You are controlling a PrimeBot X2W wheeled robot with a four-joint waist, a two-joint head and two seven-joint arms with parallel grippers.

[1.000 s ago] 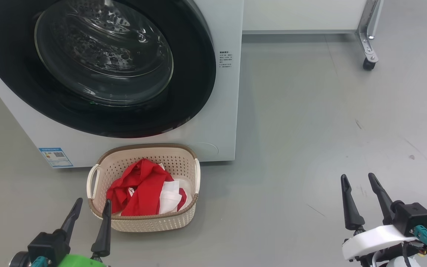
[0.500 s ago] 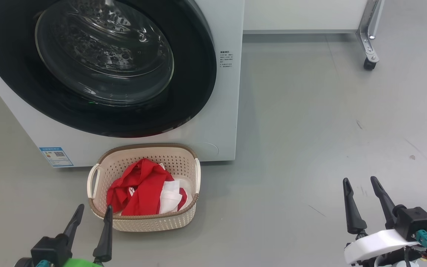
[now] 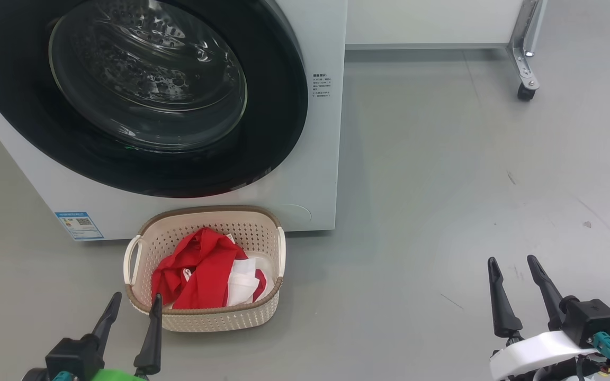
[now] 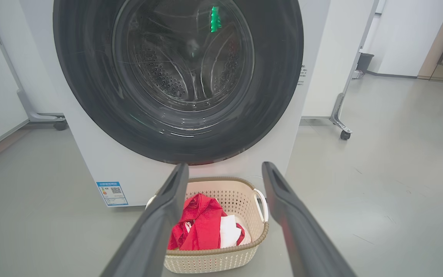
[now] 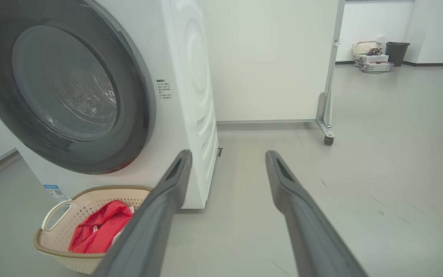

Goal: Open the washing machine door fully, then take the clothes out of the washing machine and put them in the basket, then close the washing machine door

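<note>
Door (image 3: 141, 95) sits flush on the washing machine (image 3: 326, 159). Clothes (image 3: 199, 270) lie in the basket (image 3: 220, 320) on the floor just in front. Left gripper (image 3: 136, 297) and right gripper (image 3: 511, 260) stand wide and empty. Judgement: work appears complete; back away without nudging the basket. Whether the door has caught cannot be confirmed. Its top is cut off.
</note>
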